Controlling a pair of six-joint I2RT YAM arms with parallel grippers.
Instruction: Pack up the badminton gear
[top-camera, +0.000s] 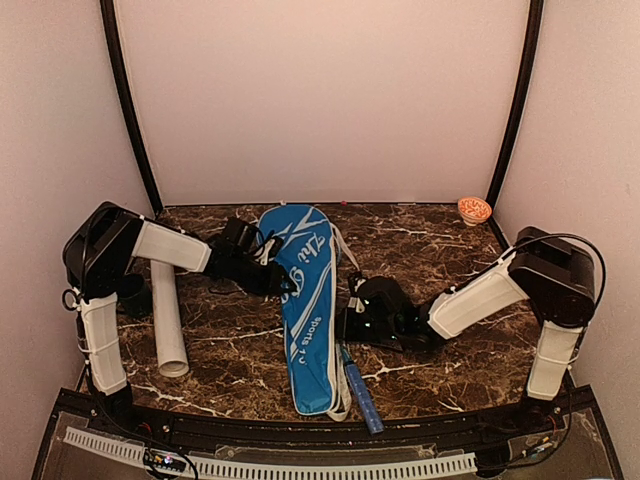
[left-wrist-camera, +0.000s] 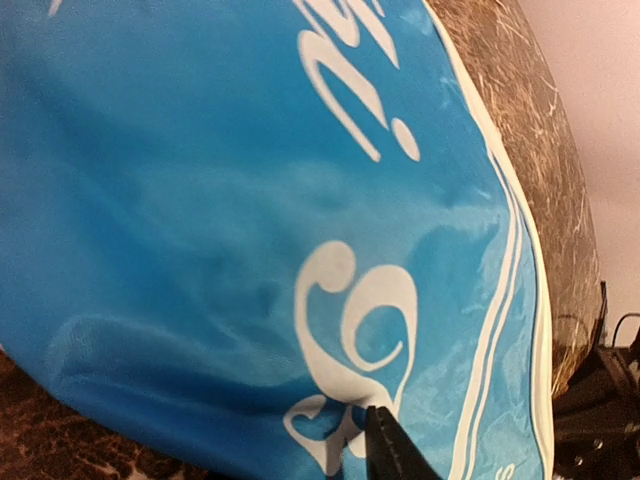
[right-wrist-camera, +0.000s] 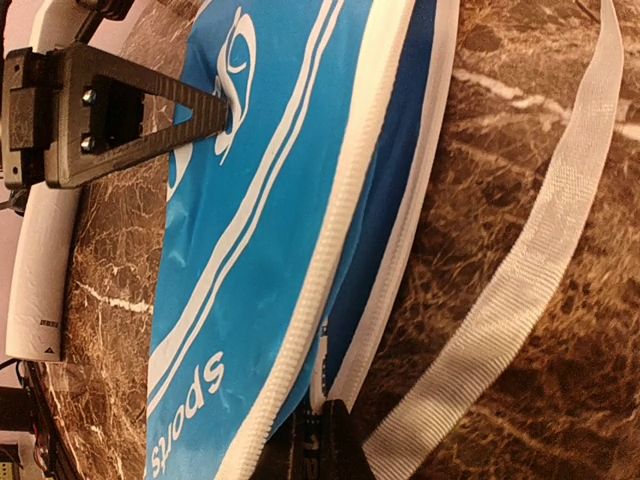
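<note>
Centre frame, the blue cover (top-camera: 305, 300) looks soft and slick, so pinch its firmer white-piped edge. Right pincer (right-wrist-camera: 318, 445) is closed tight there; left pincer (top-camera: 278, 280), can't tell its gap.

The blue racket cover (top-camera: 308, 305) lies lengthwise down the middle of the tabletop (top-camera: 430, 250), hemmed by the left claw (top-camera: 285, 283) at its left edge and the right claw (top-camera: 350, 316) at its right. At lower left the white tube (top-camera: 168, 320) blocks that side strip. A blue racket handle (top-camera: 362, 395) juts out at bottom centre. Bare marble lies open at upper right, up to the small bowl (top-camera: 474, 209).
</note>
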